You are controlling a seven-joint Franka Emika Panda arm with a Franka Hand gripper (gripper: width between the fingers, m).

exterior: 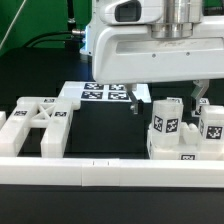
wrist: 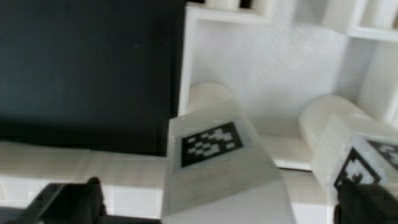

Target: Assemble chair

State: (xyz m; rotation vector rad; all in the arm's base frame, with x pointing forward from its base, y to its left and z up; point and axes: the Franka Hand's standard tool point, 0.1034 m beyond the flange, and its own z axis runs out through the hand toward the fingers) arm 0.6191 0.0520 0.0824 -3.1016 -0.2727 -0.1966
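Exterior view is showing my end effector (exterior: 168,98) hanging empty, jaws wide apart, above the upright chair leg (exterior: 165,125) at four o'clock on the worktop (exterior: 100,132), so I am judging a grasp is starting, needing only the fingers to close on it.

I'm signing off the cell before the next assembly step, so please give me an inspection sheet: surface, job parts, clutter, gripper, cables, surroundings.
Surface: black table, edged in front by a white rail; the marker board lies flat at the back.
Job's things: ladder-like chair frame lying at the exterior view's left; slab with upright tagged legs at the exterior view's right.
Clutter: nothing seen.
Grippers: gripper open, above the legs, holding nothing.
Cables: nothing seen on the table.
Surroundings: bright green wall behind the table; a black cable runs down it.
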